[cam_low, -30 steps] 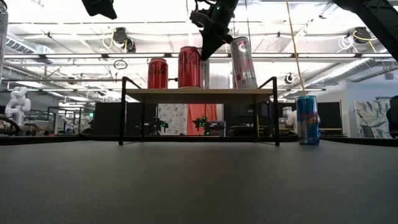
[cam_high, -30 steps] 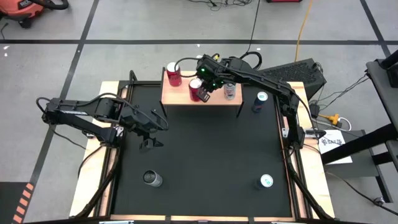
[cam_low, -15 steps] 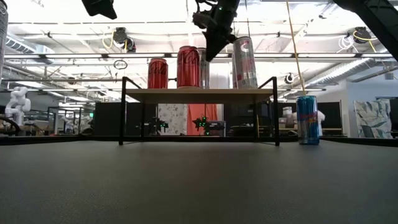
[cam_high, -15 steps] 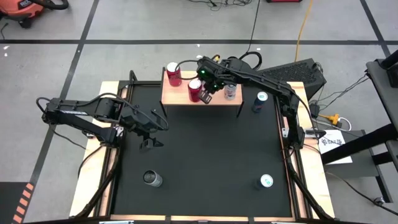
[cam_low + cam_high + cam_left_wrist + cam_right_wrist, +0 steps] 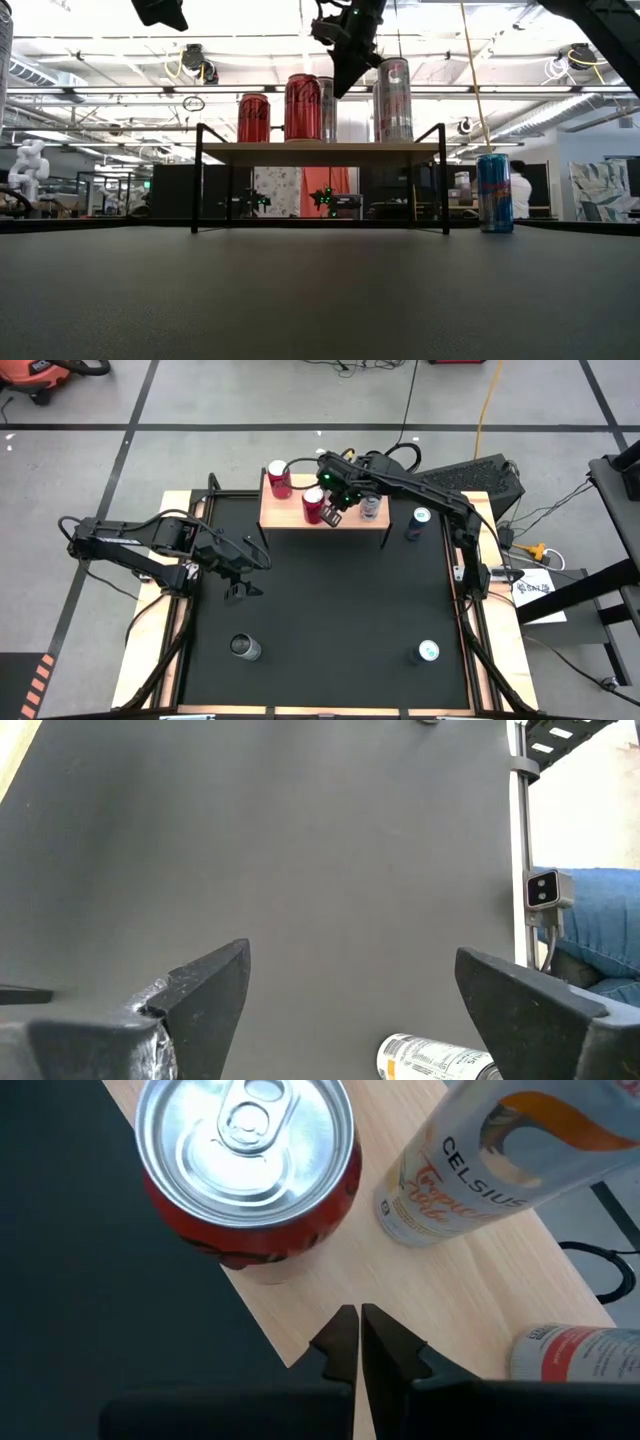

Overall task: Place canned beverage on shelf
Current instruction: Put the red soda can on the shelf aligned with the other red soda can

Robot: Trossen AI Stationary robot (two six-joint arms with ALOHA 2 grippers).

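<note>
The shelf (image 5: 300, 517) stands at the mat's far edge, its light wood top (image 5: 320, 148) on thin black legs. Several cans stand upright on it: two red ones (image 5: 278, 478) (image 5: 314, 506), a silver one (image 5: 370, 508) and a tall Celsius can (image 5: 500, 1150). My right gripper (image 5: 358, 1342) is shut and hangs over the shelf's near edge, just beside the nearer red can (image 5: 250, 1160), tips at can-top height (image 5: 345, 85). My left gripper (image 5: 345, 1000) waits open above the mat at the left (image 5: 243, 572), nothing between its fingers.
A blue can (image 5: 494, 192) stands on the black mat right of the shelf (image 5: 415, 525). A silver can (image 5: 245, 648) stands upright near the front left, also in the left wrist view (image 5: 435, 1058). Another can (image 5: 427, 652) stands front right.
The silver can at the shelf's right, which leaned with its top toward the left, has come upright. The nearer red can still stands at the shelf's near edge. My right gripper stays shut beside it.
</note>
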